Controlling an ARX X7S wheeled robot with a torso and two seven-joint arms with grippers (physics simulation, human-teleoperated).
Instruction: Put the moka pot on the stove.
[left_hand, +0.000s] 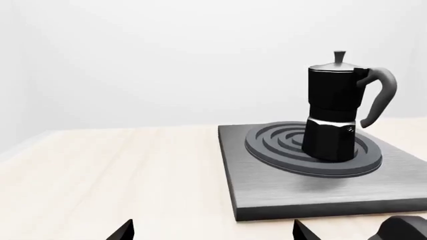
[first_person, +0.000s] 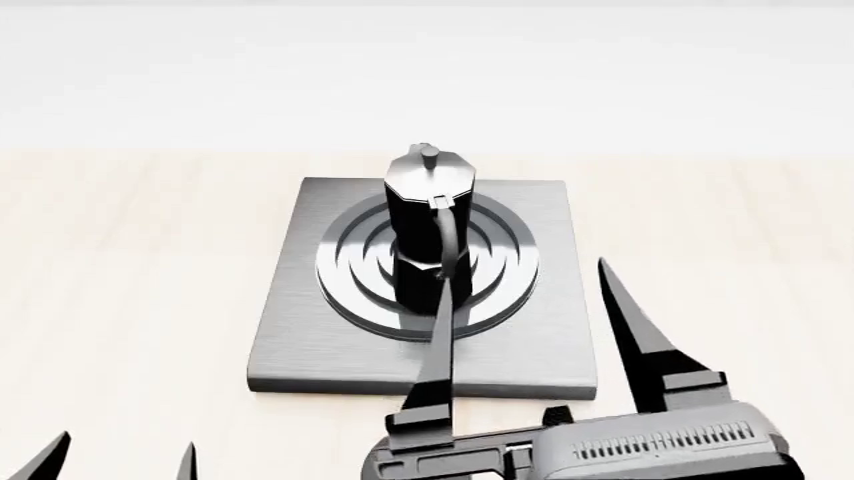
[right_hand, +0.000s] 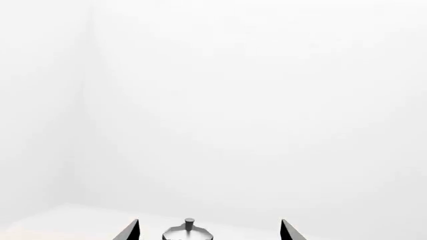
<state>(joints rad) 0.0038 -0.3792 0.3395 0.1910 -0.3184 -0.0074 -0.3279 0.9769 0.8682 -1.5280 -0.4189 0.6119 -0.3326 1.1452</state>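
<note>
My left end effector (first_person: 118, 462) sits low at the near edge of the table (first_person: 120, 260), well apart from everything. I see only its two tips, spread with nothing between them, so I read it as released and empty. If I swing that arm, the nearest thing to clip is the stove's (first_person: 287, 345) left edge, though there is plenty of bare wood between them.

The moka pot (first_person: 427, 225) stands upright on the ring burner at the middle of the stove, handle facing me. In the left wrist view it sits toward one side of the rings rather than dead centre, yet wholly on them. The lid is down, so I cannot tell what, if anything, is inside.

My right end effector (first_person: 527, 300) is spread wide and grips nothing. From the head camera its left finger (first_person: 437, 370) overlaps the pot's handle; I cannot judge depth there. That is my worry: a sideways or forward drift could hook the handle and topple the pot.
</note>
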